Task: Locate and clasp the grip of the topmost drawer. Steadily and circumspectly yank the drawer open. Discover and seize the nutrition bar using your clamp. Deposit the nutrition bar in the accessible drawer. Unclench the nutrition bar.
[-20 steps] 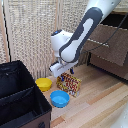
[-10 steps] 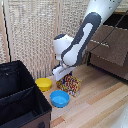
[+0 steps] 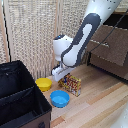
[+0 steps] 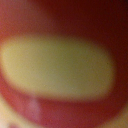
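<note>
The nutrition bar [image 3: 73, 85], a red, yellow and orange packet, lies on the wooden floor beside the bowls. My clamp [image 3: 64, 76] is right down at the packet's far end, touching or almost touching it. Its fingers are small and mostly hidden, but closed most of the way. The wrist view is filled by the packet's blurred red and yellow surface [image 4: 60, 65], very close, with no fingers showing. The dark brown cabinet stands at the exterior view's right, with the topmost drawer [image 3: 109, 46] and its thin handle [image 3: 100, 43]. How far out the drawer stands is unclear.
A yellow bowl [image 3: 43, 84] and a blue bowl [image 3: 60, 98] sit on the floor just to the exterior view's left of the packet. A large black box [image 3: 20, 100] fills the lower left corner. A pale panelled wall [image 3: 35, 35] runs behind.
The clamp has come down a little and closed most of the way. The arm stays bent over the packet with the clamp down at it, and the packet has shifted a little; the bowls have not visibly moved.
</note>
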Motion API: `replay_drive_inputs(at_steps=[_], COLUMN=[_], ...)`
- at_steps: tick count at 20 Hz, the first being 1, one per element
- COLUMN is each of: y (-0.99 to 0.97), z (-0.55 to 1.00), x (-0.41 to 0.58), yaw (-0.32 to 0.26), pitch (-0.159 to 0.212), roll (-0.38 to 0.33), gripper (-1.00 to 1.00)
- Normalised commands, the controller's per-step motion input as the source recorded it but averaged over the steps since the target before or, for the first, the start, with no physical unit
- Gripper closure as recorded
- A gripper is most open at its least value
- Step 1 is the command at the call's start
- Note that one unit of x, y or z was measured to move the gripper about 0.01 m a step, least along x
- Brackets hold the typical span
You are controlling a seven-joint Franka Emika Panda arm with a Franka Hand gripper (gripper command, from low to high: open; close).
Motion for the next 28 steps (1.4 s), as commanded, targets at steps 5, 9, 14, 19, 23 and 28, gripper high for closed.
replay_drive_inputs(at_steps=[5,9,14,19,23,28], y=[0.0,0.0,0.09,0.19,0.04,-0.08], z=[0.76,0.86,0.84,0.73,0.71,0.63], x=[0.353,0.549,0.679,0.451,0.161,0.052], yaw=[0.0,-0.029,-0.109,-0.215,-0.29,-0.267], pitch=[0.199,0.156,0.084,0.0,0.017,0.098], roll=[-0.001,0.0,-0.016,-0.054,0.02,0.114], gripper=[1.0,1.0,1.0,1.0,1.0,1.0])
